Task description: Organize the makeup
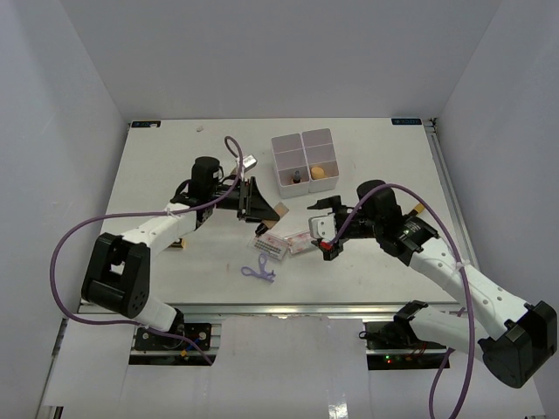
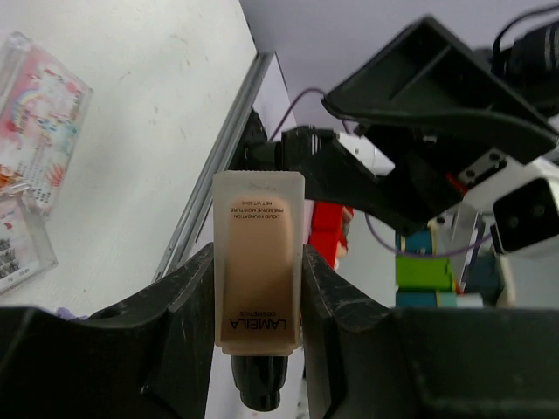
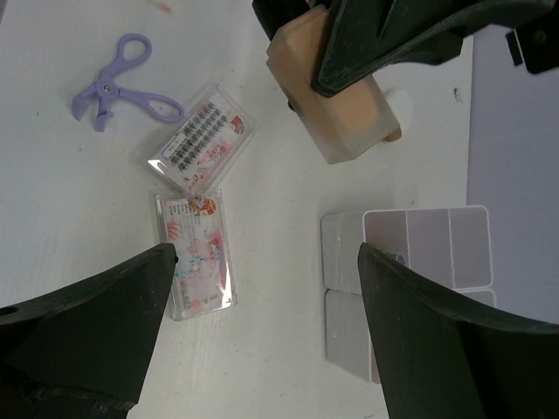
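Left jaws pinch the tan foundation tube (image 2: 258,253) across its flat sides, held off the desk (image 1: 175,157). Right jaws are spread and empty over two clear packets (image 3: 197,253), with the purple tool (image 3: 122,87) beyond. Step in hand, as judged: carrying the tube. Next, it likely needs handing over to the right gripper.

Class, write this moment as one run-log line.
left fingers: shut on foundation tube | right fingers: open above clear packets | sponge: in box | purple tool: on table
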`<control>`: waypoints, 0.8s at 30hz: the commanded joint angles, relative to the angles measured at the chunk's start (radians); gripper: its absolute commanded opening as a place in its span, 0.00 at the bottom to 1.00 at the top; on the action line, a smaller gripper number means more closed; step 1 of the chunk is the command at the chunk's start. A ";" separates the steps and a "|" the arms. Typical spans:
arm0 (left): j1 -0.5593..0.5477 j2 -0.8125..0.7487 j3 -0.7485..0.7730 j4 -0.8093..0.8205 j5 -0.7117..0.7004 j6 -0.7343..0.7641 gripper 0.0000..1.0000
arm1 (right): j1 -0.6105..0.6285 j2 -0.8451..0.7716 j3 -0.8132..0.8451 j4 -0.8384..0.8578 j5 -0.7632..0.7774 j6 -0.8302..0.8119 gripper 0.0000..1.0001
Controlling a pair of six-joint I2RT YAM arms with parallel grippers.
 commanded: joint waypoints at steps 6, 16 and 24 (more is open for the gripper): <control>-0.084 -0.045 0.056 -0.195 0.055 0.327 0.00 | 0.004 -0.023 0.048 -0.080 -0.164 -0.142 0.91; -0.153 0.023 0.119 -0.258 0.027 0.316 0.00 | 0.025 -0.008 0.035 -0.104 -0.202 -0.190 0.85; -0.198 0.057 0.150 -0.284 0.011 0.323 0.00 | 0.039 0.021 0.044 -0.066 -0.173 -0.160 0.79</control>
